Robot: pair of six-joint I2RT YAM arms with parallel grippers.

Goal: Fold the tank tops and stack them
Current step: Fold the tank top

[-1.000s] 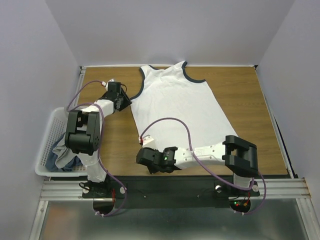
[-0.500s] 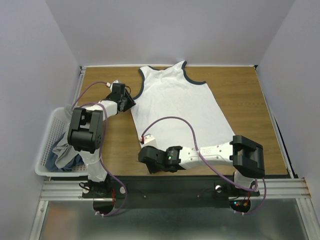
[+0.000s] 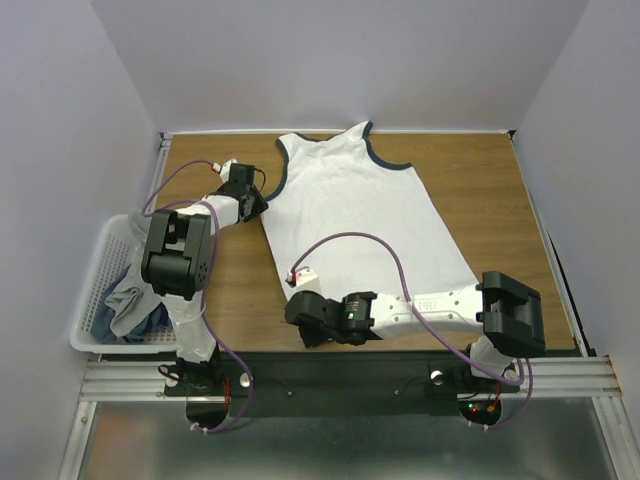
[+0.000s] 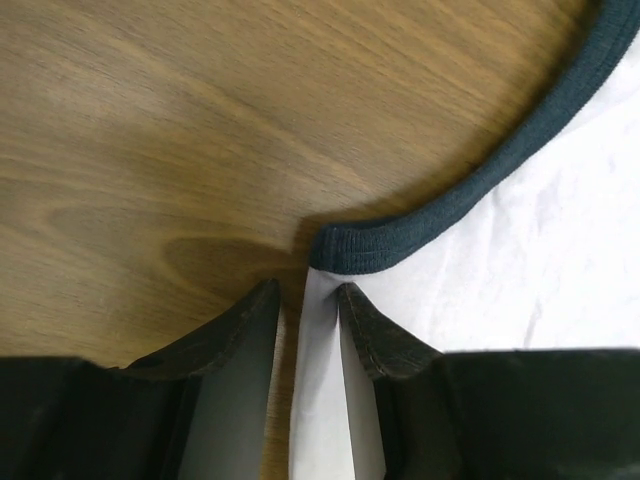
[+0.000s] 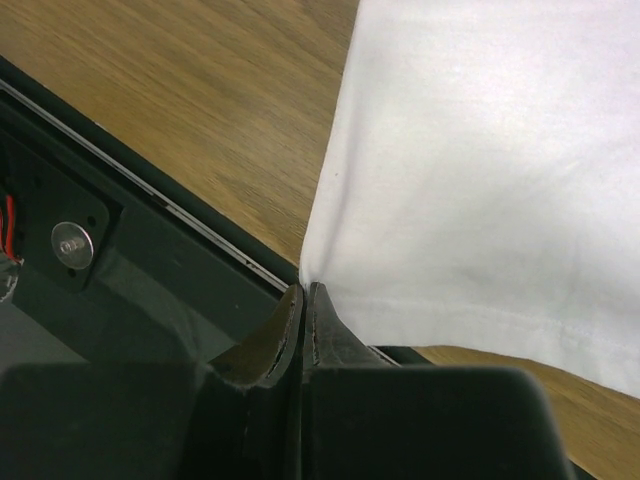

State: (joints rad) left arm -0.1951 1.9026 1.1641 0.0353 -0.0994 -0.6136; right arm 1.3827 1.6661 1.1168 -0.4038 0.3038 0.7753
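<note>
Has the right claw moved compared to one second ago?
Yes. The right claw, shut on the tank top, shifted slightly right along the black rail.

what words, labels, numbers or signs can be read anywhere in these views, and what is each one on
No text can be read in any view.
A small dark marking on the white link of the right arm: too small to read.
On the white cloth tank top with navy-edged neck and armholes: no print or label shows on the side facing up.
</note>
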